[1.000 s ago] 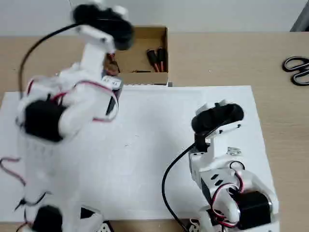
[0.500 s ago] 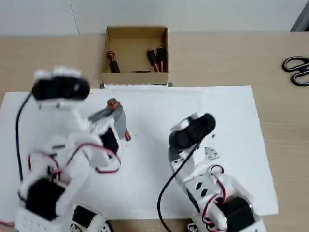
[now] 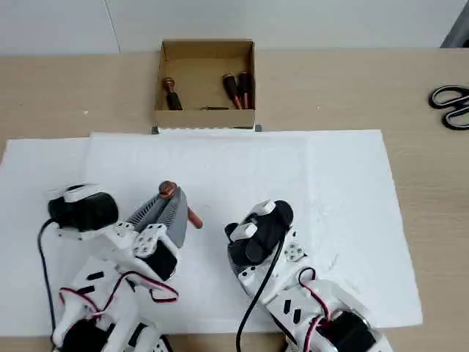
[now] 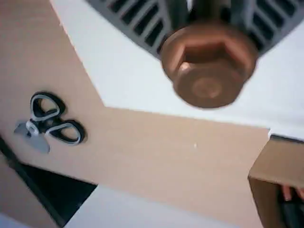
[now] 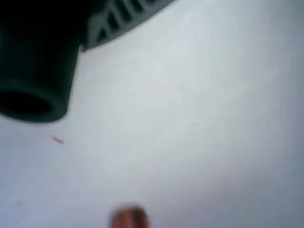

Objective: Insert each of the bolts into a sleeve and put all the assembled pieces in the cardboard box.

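The light wooden table (image 3: 330, 88) runs back to a pale wall (image 3: 308, 18) behind the cardboard box (image 3: 205, 117). A white sheet (image 3: 344, 191) covers the table from the box's front wall towards the arms.

Well in front of the box and a little to its left stands the left arm (image 3: 110, 257). The right arm (image 3: 315, 308) stands in front of the box too, slightly to its right.

The box lies open near the far edge of the table. Far to its right, off the sheet, lie black-handled scissors (image 3: 451, 106).

The left claw (image 3: 173, 199) is closed on a copper bolt (image 4: 206, 64), lifted over the sheet in front of the box, its hexagonal head sticking out from the grey fingers (image 4: 128, 19).

The right claw (image 5: 76, 33) grips a black sleeve (image 5: 33, 71) above the sheet, with the open end showing.

In the box lie three assembled pieces: one (image 3: 171, 93) by the left wall and two (image 3: 238, 88) together near the right wall.
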